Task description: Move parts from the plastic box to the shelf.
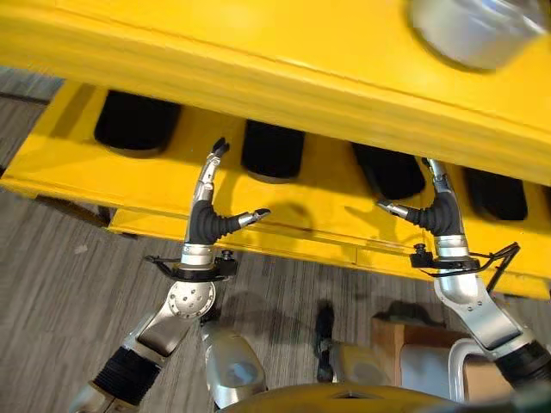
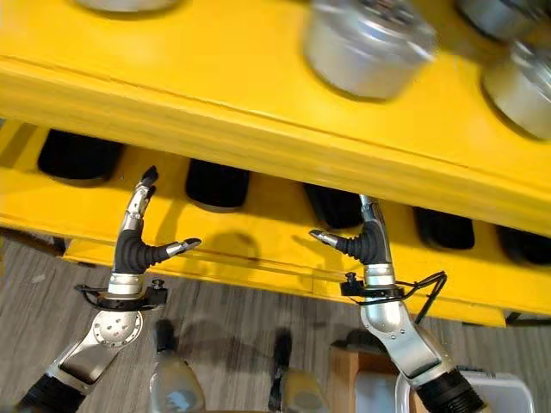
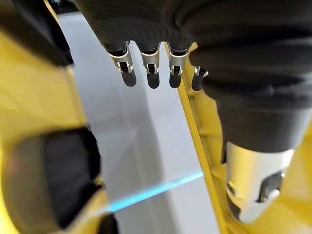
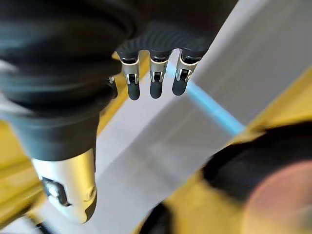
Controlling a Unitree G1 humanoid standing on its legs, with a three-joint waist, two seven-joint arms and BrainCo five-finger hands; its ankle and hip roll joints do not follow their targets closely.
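Bright yellow metal shelf (image 2: 258,112), silver cylindrical metal parts (image 2: 366,47) on top tier, left hand (image 1: 209,215) and right hand (image 1: 435,211) both empty, fingers straight, raised before lower tier's front edge

Before me stands a yellow shelf (image 2: 258,103) with two boards. On its upper board sit silver cylindrical metal parts: one (image 2: 366,47) near the middle, another (image 2: 521,86) toward the right edge. Along the lower board (image 1: 103,176), a row of black oblong objects lies set back under the upper board's front edge.
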